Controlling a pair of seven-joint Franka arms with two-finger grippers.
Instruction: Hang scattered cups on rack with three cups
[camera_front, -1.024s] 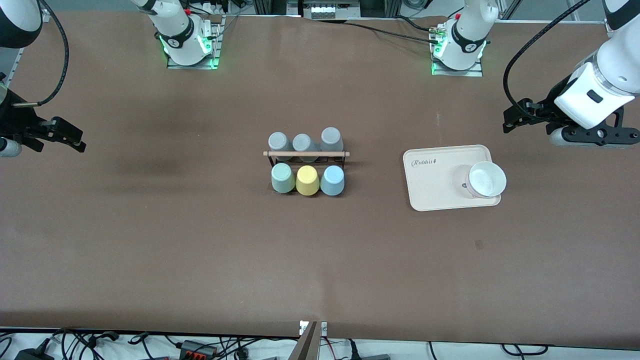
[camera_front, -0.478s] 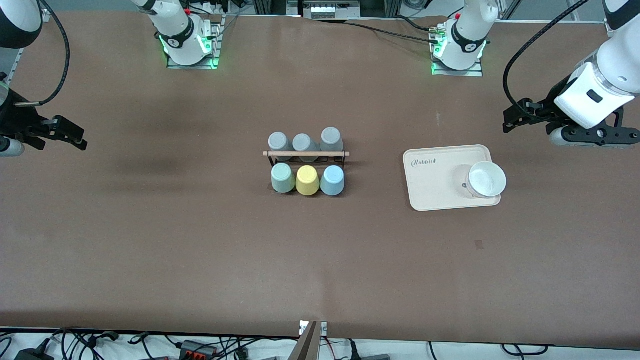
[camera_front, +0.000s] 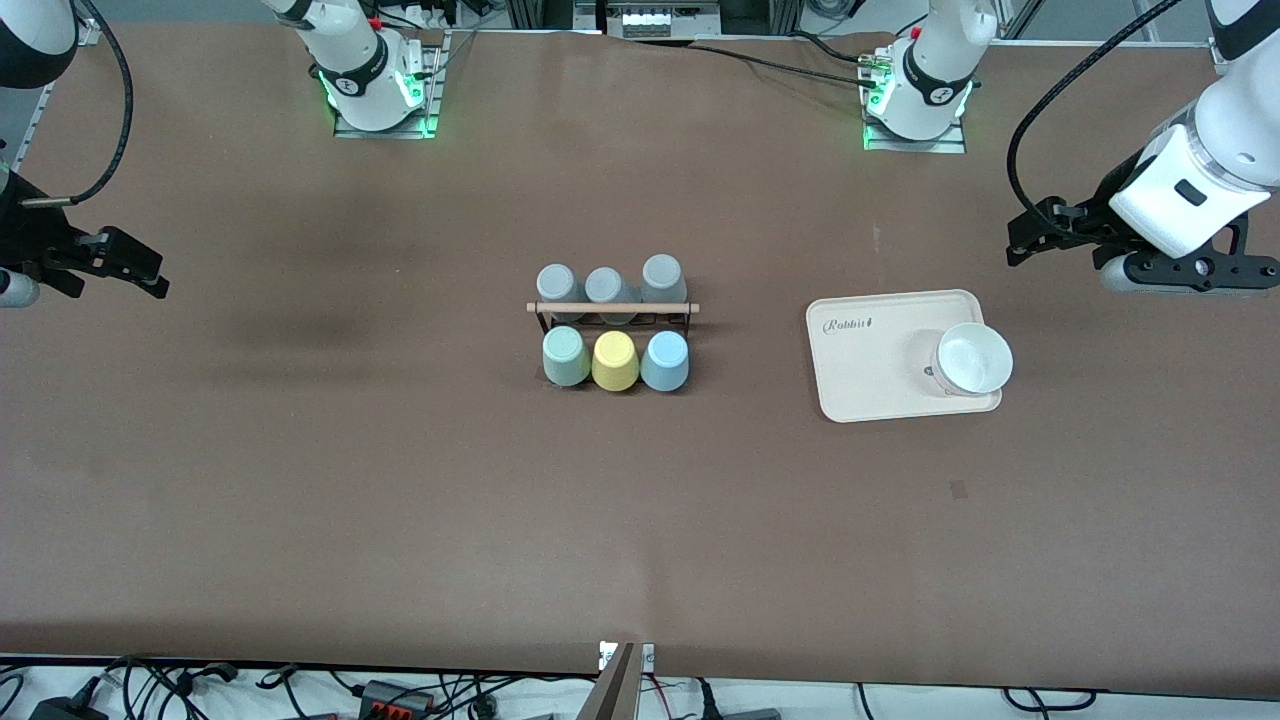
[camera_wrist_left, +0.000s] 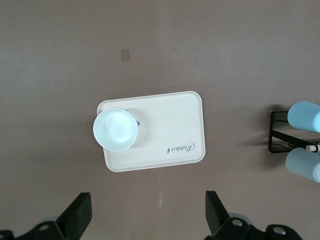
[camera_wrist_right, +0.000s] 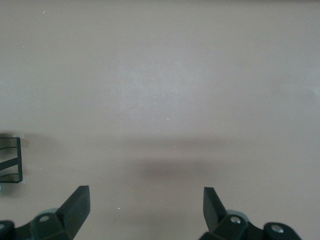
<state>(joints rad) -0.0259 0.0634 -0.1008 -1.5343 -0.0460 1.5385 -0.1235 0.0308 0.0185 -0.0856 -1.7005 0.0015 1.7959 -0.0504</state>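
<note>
The rack (camera_front: 612, 312) stands in the middle of the frame on the brown surface (camera_front: 400, 500), with its long wooden rod (camera_front: 612, 307) running sideways from one arm's end to the other. Three grey cups (camera_front: 606, 285) sit on it above the rod in the picture. Below the rod sit the mint green cup (camera_front: 565, 356), a yellow cup (camera_front: 615, 360) and the light blue cup (camera_front: 664, 360), all in a row with their bottoms up and their open mouths down. So no cup looks scattered; I think they rest on the pegs, but the pegs are hidden under them. The left claw (camera_front: 1045, 238) hangs at the right edge of the frame, near a cream tray (camera_front: 870, 350) with a white bowl (camera_front: 972, 358) on it. Its fingers are spread wide and hold nothing. The right claw (camera_front: 130, 268) hangs at the left edge over bare surface, also spread wide and holding nothing. The rack is well apart from both, with the left claw a little closer to it, on the blue cup's side.
</note>
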